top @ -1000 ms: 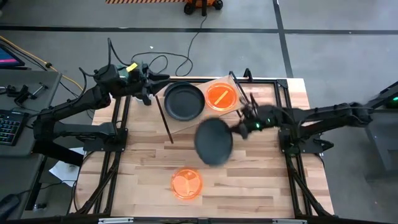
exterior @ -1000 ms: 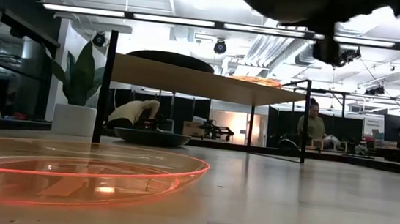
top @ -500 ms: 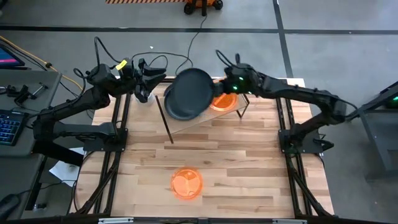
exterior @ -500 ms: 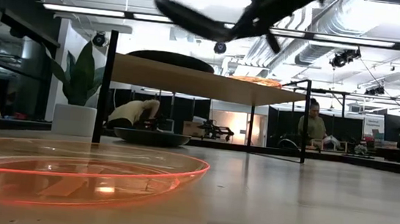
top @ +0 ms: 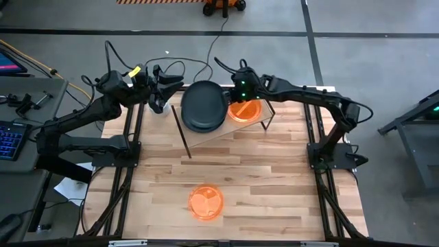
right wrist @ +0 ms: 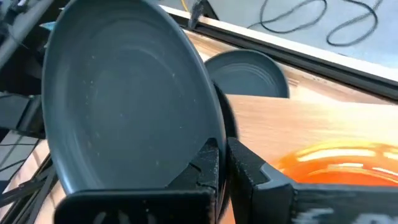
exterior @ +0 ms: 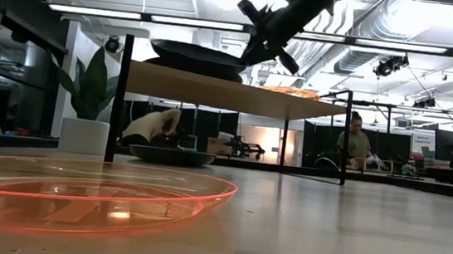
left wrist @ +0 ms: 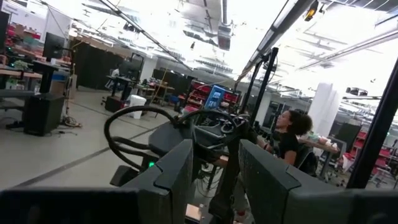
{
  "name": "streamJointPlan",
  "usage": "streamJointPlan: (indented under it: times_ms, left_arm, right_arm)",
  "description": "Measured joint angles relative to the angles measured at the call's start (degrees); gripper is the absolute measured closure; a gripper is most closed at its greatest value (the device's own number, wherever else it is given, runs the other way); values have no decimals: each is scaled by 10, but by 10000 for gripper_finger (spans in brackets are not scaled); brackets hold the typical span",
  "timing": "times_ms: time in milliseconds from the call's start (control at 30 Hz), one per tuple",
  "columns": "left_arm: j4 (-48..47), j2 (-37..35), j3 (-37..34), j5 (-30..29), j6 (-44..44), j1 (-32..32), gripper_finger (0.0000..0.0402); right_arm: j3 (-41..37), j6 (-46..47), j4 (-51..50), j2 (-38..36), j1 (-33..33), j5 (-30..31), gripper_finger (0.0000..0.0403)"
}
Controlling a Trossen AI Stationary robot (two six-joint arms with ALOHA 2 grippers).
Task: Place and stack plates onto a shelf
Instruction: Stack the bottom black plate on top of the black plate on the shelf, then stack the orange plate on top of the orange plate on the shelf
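My right gripper (right wrist: 222,163) is shut on a matte black plate (top: 204,103) over the left half of the light-wood shelf (top: 226,129). In the low view this plate (exterior: 196,53) sits almost level just above a second black plate (exterior: 190,68) on the shelf board (exterior: 238,96). Whether the two touch, I cannot tell. An orange plate (top: 245,110) lies flat on the shelf's right half. Another orange plate (top: 206,203) lies on the table near its near edge. My left gripper (left wrist: 224,186) waits open beyond the shelf's far-left corner (top: 168,82). My right gripper pinches the held plate's rim (right wrist: 208,144) on the side facing the table's right, one finger on the upper face and one beneath. The fingers (right wrist: 202,168) come from the right, slanting down. The plate is nearly level, over the black plate on the shelf.
A dark plate (exterior: 172,156) lies on the table under the shelf, between its black wire legs (exterior: 117,100). In the right wrist view a dark plate (right wrist: 249,71) shows past the board's edge. Bare tabletop (top: 274,178) spreads between shelf and near edge. People show in the room behind.
My right gripper has carried the black plate from above the table's middle toward the far edge and over the shelf's left half, then down. The plate, tilted half a second ago, now sits nearly level just over the black plate on the shelf.
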Motion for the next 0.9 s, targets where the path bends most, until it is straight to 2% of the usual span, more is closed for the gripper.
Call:
streamJointPlan:
  times_ms: [400,500,700,900]
  left_arm:
    - [-3,0,0,0,0,0,282]
    - [-3,0,0,0,0,0,282]
    - [-2,0,0,0,0,0,282]
    - [-2,0,0,0,0,0,282]
  right_arm:
    - [0,43,3,0,-1,3,394]
    - [0,43,11,0,3,4,369]
    - [0,40,12,0,12,3,288]
    - [-1,5,14,-21,13,-41,229]
